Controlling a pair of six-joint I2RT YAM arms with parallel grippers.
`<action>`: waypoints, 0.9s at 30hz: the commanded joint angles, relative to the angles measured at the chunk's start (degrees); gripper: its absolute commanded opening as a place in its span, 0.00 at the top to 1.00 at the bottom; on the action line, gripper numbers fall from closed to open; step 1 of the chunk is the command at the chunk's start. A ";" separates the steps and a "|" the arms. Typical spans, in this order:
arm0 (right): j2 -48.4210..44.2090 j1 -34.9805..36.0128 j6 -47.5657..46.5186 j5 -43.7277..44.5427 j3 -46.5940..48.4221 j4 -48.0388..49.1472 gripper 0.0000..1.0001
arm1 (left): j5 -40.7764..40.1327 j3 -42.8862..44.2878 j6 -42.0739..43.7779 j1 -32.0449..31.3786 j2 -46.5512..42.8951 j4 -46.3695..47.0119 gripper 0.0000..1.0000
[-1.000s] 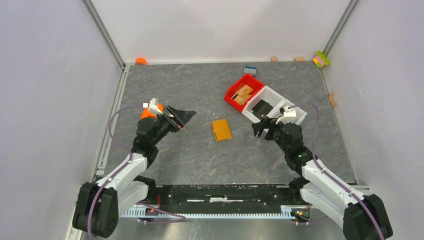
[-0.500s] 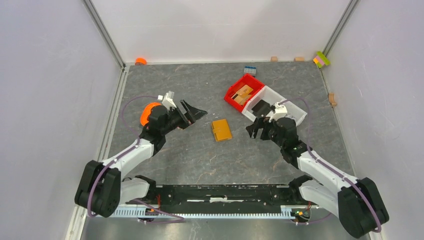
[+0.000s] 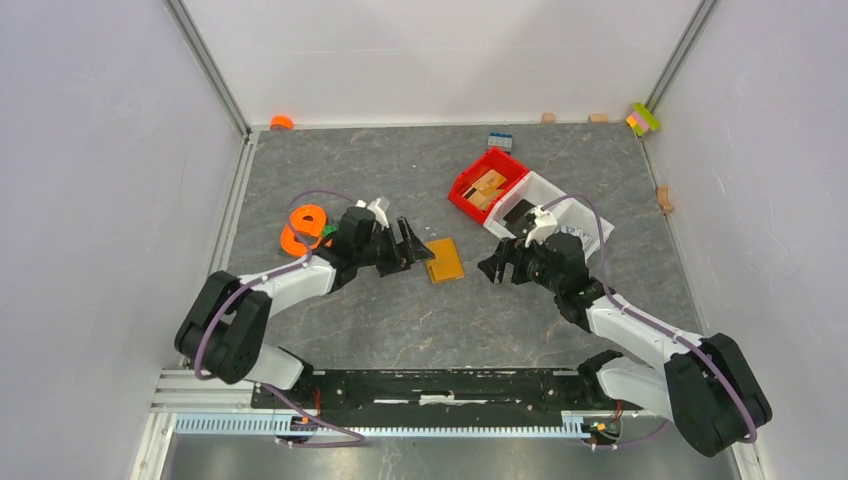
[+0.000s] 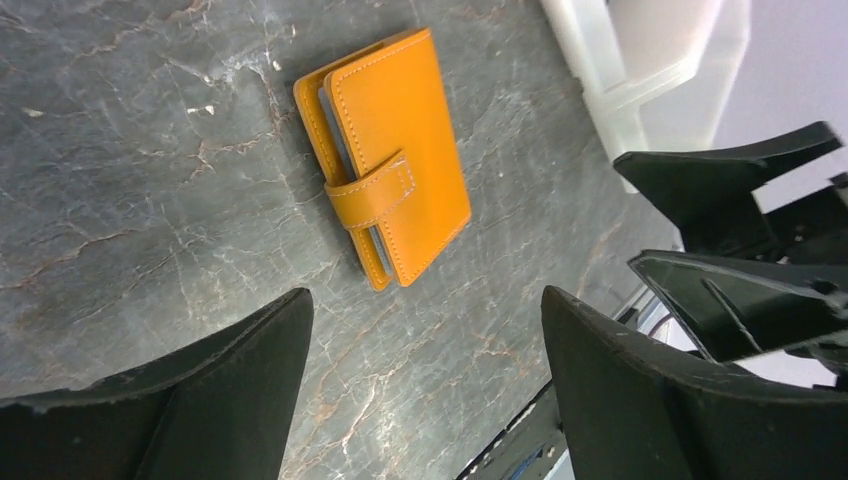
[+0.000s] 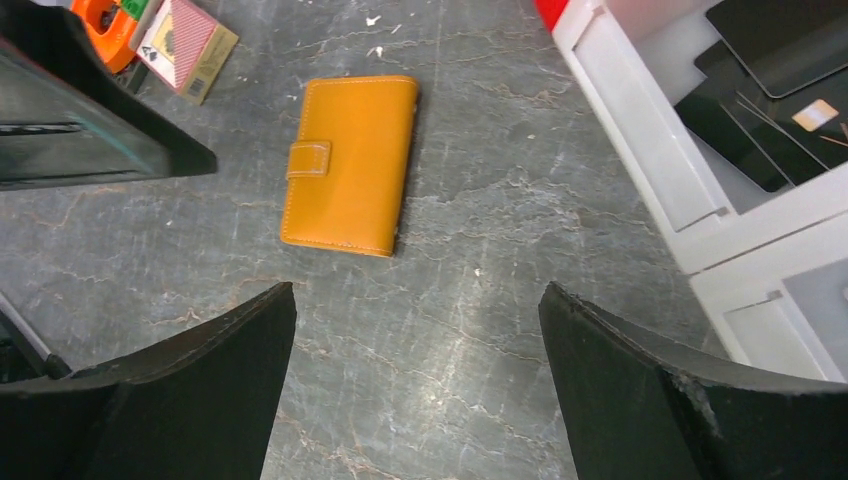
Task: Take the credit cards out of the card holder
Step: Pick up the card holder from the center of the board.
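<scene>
The card holder (image 3: 443, 259) (image 4: 395, 150) (image 5: 350, 165) is a small orange wallet that lies flat on the grey tabletop, folded shut with its strap tab across the cover. The credit cards are hidden inside it; only a pale blue-grey edge shows between the covers. My left gripper (image 3: 426, 250) (image 4: 424, 295) hovers just left of the holder, open and holding nothing. My right gripper (image 3: 493, 268) (image 5: 415, 290) faces it from the right, a short gap away, also open with nothing between its fingers.
A white bin (image 3: 560, 190) (image 5: 640, 130) holding dark flat cards (image 5: 745, 140) stands behind my right gripper, with a red bin (image 3: 487, 185) of tan and gold flat cards beside it. An orange ring (image 3: 303, 226) and a small red packet (image 5: 185, 45) lie left of the left gripper.
Both arms have reached in toward the card holder. The left gripper swung right, away from the orange ring, and the right gripper moved left. The holder has not moved.
</scene>
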 commanded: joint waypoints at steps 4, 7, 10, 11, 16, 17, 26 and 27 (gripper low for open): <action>-0.12 1.15 0.31 -0.60 1.61 2.94 0.06 | 2.30 6.03 3.21 -2.92 5.31 -3.57 0.12; -0.27 1.27 0.38 -0.60 1.68 2.81 0.06 | 0.73 7.13 3.86 -3.43 7.00 -4.60 0.12; -0.66 1.32 0.41 -0.39 1.49 2.86 0.06 | 0.31 8.81 4.69 -3.82 10.37 -5.68 0.12; -0.67 1.31 0.50 -0.47 1.36 2.99 0.06 | -0.06 9.59 5.07 -3.98 11.73 -6.33 0.12; -0.40 1.44 0.74 -0.64 1.24 3.22 0.06 | -2.57 13.16 6.91 -4.36 17.26 -8.96 0.17; -0.40 1.44 0.74 -0.56 1.24 3.20 0.06 | -2.63 13.74 7.11 -4.40 17.98 -8.94 0.18; 1.39 1.66 0.96 -0.56 1.16 3.98 0.06 | 1.03 15.64 7.81 -4.45 21.58 -7.16 0.56; 1.97 1.68 1.05 -0.65 1.20 4.18 0.06 | 0.09 15.36 8.18 -4.45 20.70 -7.38 0.60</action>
